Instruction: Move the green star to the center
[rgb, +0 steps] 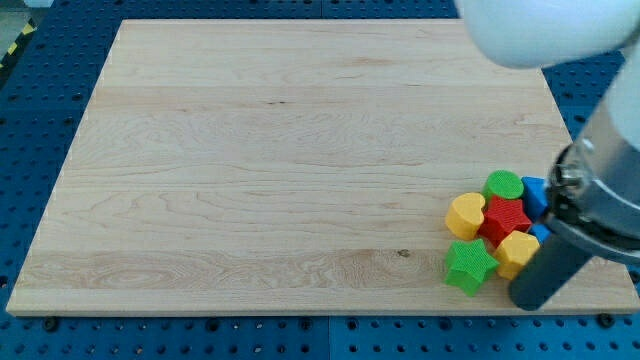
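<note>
The green star (469, 266) lies on the wooden board (250, 160) near the view's bottom right, at the lower left of a tight cluster of blocks. My tip (528, 299) is at the end of the dark rod, just to the right of and slightly below the star, touching or nearly touching a yellow block (517, 250). The rest of the cluster is a yellow heart-like block (465, 213), a red star-like block (504, 218), a green round block (504, 185) and blue blocks (534, 193) partly hidden by the arm.
The arm's white and grey body (600, 160) fills the view's right edge and top right, hiding part of the cluster. The board's bottom edge runs close under the star. A blue perforated table (40, 120) surrounds the board.
</note>
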